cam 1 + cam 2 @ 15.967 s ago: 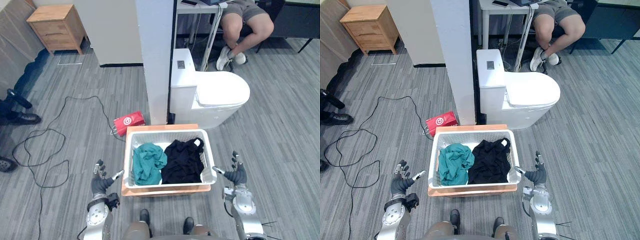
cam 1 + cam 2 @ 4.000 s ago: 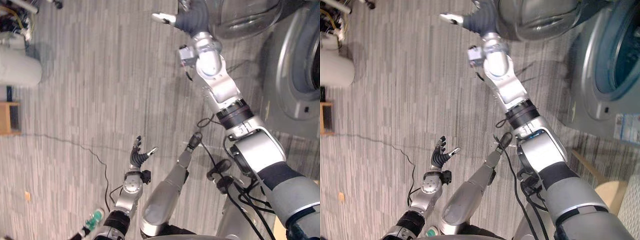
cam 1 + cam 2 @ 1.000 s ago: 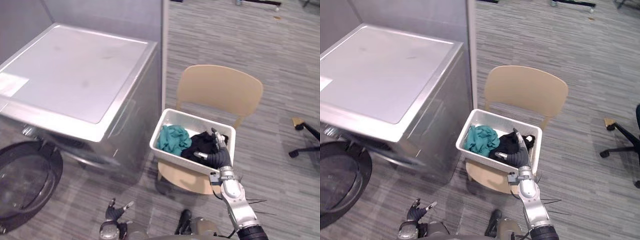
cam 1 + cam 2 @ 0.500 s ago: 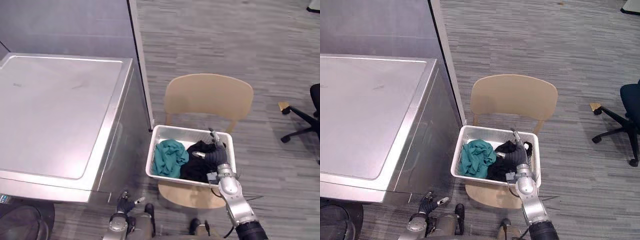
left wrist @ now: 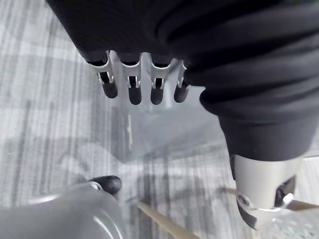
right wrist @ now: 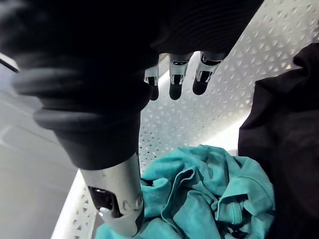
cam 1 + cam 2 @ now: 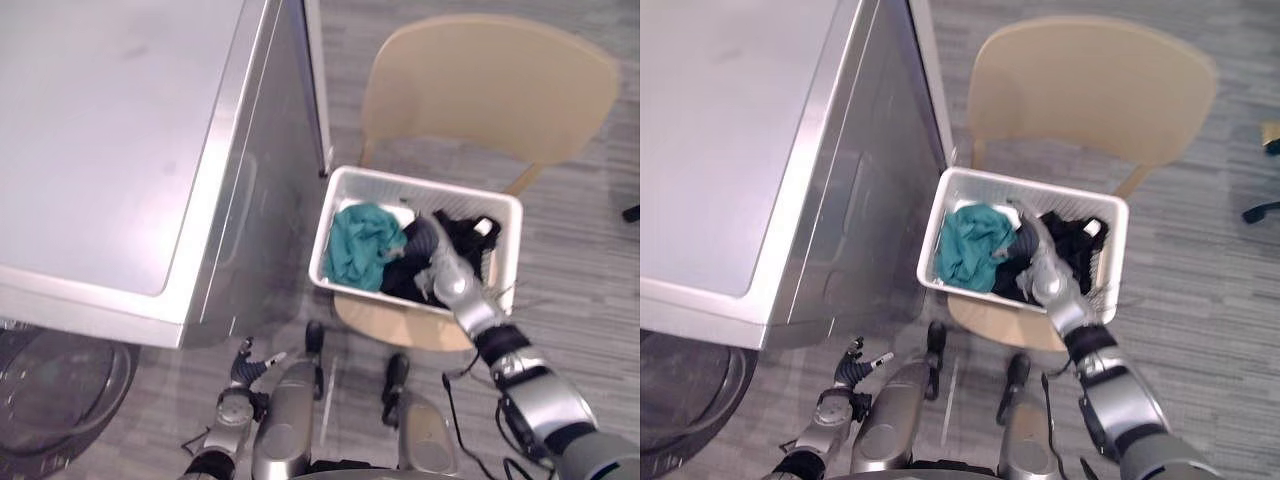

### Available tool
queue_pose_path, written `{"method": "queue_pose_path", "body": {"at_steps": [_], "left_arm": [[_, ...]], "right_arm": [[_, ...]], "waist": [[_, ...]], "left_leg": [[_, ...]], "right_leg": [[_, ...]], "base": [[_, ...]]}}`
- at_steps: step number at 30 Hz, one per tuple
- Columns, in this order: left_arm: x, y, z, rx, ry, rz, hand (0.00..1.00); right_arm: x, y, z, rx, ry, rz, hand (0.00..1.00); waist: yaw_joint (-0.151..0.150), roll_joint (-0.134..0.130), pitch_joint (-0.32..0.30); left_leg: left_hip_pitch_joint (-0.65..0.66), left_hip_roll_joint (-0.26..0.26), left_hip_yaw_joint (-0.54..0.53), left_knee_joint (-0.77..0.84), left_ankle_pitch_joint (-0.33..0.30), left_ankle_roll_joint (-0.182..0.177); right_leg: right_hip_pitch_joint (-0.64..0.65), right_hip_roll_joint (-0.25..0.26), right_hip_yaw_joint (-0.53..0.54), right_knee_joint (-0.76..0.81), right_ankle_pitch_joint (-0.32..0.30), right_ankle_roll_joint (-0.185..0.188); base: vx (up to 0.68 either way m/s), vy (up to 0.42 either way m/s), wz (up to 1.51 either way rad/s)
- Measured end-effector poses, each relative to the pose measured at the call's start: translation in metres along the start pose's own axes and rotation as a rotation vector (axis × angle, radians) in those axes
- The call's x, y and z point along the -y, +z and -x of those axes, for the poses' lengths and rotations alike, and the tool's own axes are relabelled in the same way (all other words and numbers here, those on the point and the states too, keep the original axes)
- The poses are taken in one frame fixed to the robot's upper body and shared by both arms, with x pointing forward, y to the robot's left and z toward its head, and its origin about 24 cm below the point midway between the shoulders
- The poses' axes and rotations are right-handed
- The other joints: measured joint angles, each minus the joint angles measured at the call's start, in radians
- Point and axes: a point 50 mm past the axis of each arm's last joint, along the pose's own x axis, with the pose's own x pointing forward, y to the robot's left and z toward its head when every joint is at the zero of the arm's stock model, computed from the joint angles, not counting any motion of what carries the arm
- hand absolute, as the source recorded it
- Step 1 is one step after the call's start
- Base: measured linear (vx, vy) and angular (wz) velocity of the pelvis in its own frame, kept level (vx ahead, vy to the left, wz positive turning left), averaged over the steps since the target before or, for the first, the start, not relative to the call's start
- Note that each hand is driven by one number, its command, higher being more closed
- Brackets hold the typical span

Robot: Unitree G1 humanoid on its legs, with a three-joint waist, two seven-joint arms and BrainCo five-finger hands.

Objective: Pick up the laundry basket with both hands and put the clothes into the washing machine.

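- Laundry basket [image 7: 430, 185]: white, perforated walls, set on the seat of a tan chair [image 7: 490, 80] just beside the washing machine [image 7: 100, 130]. The basket hides most of the seat.
- Teal garment [image 7: 362, 245]: bunched in the basket's half nearer the machine.
- Black garment [image 7: 468, 232]: lies in the other half, touching the teal one. Part of it is hidden under the right arm.
- Right hand [image 7: 440, 268]: reaches into the basket above the black garment. In the right wrist view its fingers [image 6: 172, 82] extend straight toward the basket's wall and the thumb [image 6: 117, 199] stands apart over the teal cloth, with nothing grasped. Whether the palm touches the black cloth cannot be made out.
- Left hand [image 7: 245, 368]: low, near the floor, well apart from the basket. Its fingers [image 5: 132, 84] are relaxed and uncurled, holding nothing.
- Washing machine door [image 7: 50, 400]: a dark round door at the machine's front, cut off by the frame edge. The drum opening is hidden beneath the machine's top.
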Motion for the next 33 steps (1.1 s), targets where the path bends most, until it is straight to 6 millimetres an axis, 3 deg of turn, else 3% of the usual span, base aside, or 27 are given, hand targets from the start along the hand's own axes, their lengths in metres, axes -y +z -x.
{"method": "queue_pose_path", "body": {"at_steps": [1,4,7,9,10,18,22,27,32,33], "left_arm": [[-0.002,0.0,-0.001,-0.004,0.004,-0.003,0.0],[0.001,0.004,-0.004,-0.003,0.0,0.019,0.0],[0.009,0.024,-0.011,0.049,-0.016,0.041,0.0],[0.015,0.035,-0.014,0.074,-0.016,0.07,0.0],[0.019,0.042,-0.014,0.094,-0.02,0.094,0.0],[0.034,0.062,-0.011,0.152,-0.022,0.205,0.0],[0.035,0.065,-0.011,0.159,-0.019,0.23,0.0],[0.031,0.062,-0.012,0.137,0.013,0.28,0.0],[0.013,0.044,-0.012,0.079,0.074,0.268,0.0],[0.006,0.025,-0.01,0.011,0.091,0.243,0.0]], "right_arm": [[0.009,0.0,-0.006,-0.004,-0.005,0.043,0.0],[0.03,0.0,-0.019,-0.044,-0.044,0.085,0.0],[0.055,0.005,-0.03,-0.056,-0.094,0.152,0.0],[0.06,0.013,-0.035,-0.044,-0.104,0.179,0.0],[0.06,0.016,-0.037,-0.035,-0.101,0.192,1.0],[0.05,0.041,-0.041,0.056,-0.089,0.197,1.0],[0.043,0.054,-0.041,0.093,-0.096,0.13,1.0],[0.051,0.067,-0.023,0.191,-0.223,-0.064,1.0],[0.048,0.068,0.007,0.247,-0.335,-0.246,1.0],[0.041,0.06,0.021,0.241,-0.339,-0.286,1.0]], "waist": [[0.02,0.001,0.002],[0.036,0.007,0.016],[0.078,0.015,0.02],[0.086,0.019,0.024],[0.09,0.021,0.025],[0.098,0.022,0.026],[0.081,0.021,0.026],[0.072,0.016,0.025],[0.039,-0.033,0.024],[0.03,-0.052,0.022]], "left_leg": [[-0.03,-0.006,-0.014,-0.001,0.009,-0.002],[-0.086,-0.025,-0.054,-0.007,0.044,0.005],[-0.143,-0.036,-0.09,-0.062,0.092,-0.004],[-0.17,-0.038,-0.121,-0.104,0.126,-0.012],[-0.182,-0.041,-0.136,-0.127,0.145,-0.015],[-0.208,-0.046,-0.17,-0.158,0.173,-0.042],[-0.196,-0.034,-0.173,-0.162,0.177,-0.049],[-0.12,-0.029,-0.157,-0.165,0.176,-0.05],[-0.026,-0.029,-0.151,-0.185,0.175,-0.05],[0.024,-0.024,-0.151,-0.209,0.176,-0.05]], "right_leg": [[-0.029,-0.004,-0.008,0.011,-0.001,0.0],[-0.078,-0.021,-0.047,0.047,-0.02,-0.005],[-0.153,-0.031,-0.083,0.079,-0.034,-0.012],[-0.192,-0.034,-0.108,0.098,-0.042,-0.019],[-0.213,-0.038,-0.12,0.116,-0.056,-0.019],[-0.272,-0.068,-0.157,0.221,-0.126,-0.033],[-0.273,-0.064,-0.161,0.249,-0.129,-0.037],[-0.205,-0.063,-0.151,0.248,-0.13,-0.039],[-0.124,-0.062,-0.138,0.245,-0.161,-0.038],[-0.08,-0.056,-0.137,0.232,-0.162,-0.038]], "base": [[-0.05,0.033,0.34],[-0.03,0.025,0.44],[-0.03,-0.009,0.39],[-0.03,-0.056,0.42],[-0.02,-0.073,0.41],[0.0,-0.088,0.19],[0.01,-0.104,0.02],[-0.02,-0.047,-0.06],[-0.08,-0.034,-0.01],[-0.04,-0.025,-0.01]]}}
